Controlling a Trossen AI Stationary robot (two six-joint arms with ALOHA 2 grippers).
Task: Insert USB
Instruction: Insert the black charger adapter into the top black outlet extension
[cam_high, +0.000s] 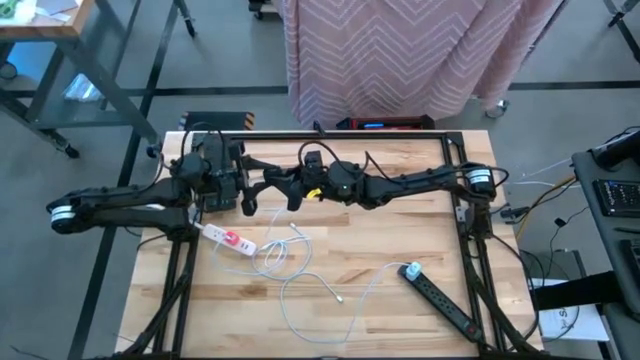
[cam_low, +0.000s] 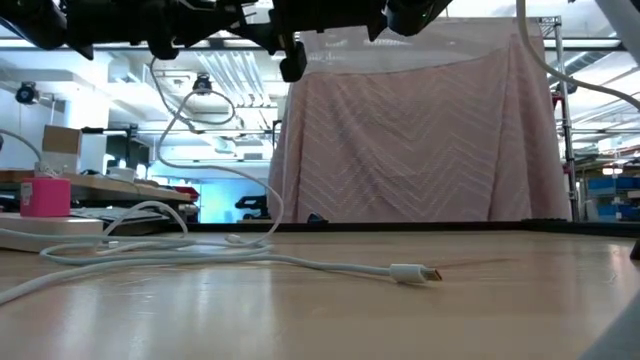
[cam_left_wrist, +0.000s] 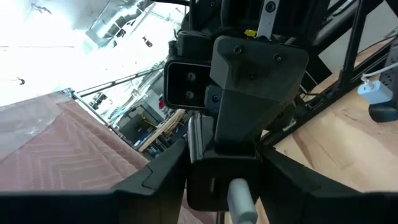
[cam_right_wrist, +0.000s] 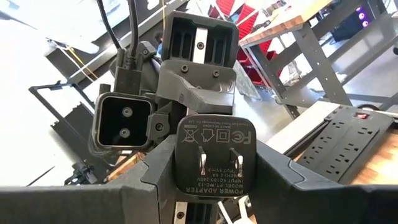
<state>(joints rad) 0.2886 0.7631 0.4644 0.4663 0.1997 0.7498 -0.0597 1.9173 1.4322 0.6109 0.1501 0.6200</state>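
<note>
Both grippers meet in the air over the table's (cam_high: 400, 250) far side: the right gripper (cam_right_wrist: 208, 186) clenches a black charger (cam_right_wrist: 214, 155), and the left gripper (cam_left_wrist: 227, 186) stands part open around the white cable's plug (cam_left_wrist: 239, 199). Below lie a white power strip (cam_high: 228, 238), a loose white cable (cam_high: 300, 270) and a black power strip (cam_high: 445, 298).

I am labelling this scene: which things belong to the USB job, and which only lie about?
Job: black power adapter in the right gripper; white cable plug between the left gripper's open fingers, both raised mid-table.
Lying about: white power strip; black power strip.
</note>
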